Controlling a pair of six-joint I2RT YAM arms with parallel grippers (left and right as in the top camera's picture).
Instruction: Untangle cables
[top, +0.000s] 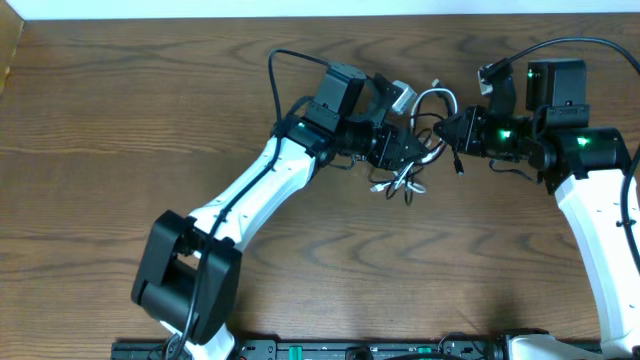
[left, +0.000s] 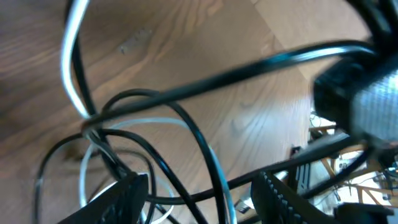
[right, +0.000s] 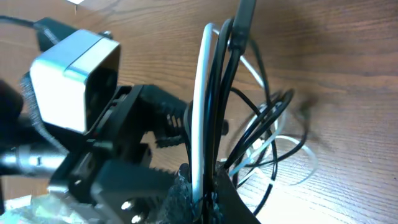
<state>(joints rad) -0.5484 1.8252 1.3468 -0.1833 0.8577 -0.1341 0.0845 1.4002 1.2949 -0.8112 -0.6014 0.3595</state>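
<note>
Left arm (top: 250, 190): stretching diagonally toward centre of table (top: 100, 120). Right arm (top: 590, 200): bending inward. Left gripper (left: 202, 196): gaping around strands. Right gripper (right: 202, 190): pinching white cable (right: 200, 93) and black cable (right: 219, 93), their loops lying tangled between both grippers.

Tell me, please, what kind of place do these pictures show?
Probably a robot test bench in a laboratory, not a home. A left arm and a right arm stand at a wooden table, a black mounting rail runs along its near edge, and tangled cables lie between the arms.
</note>
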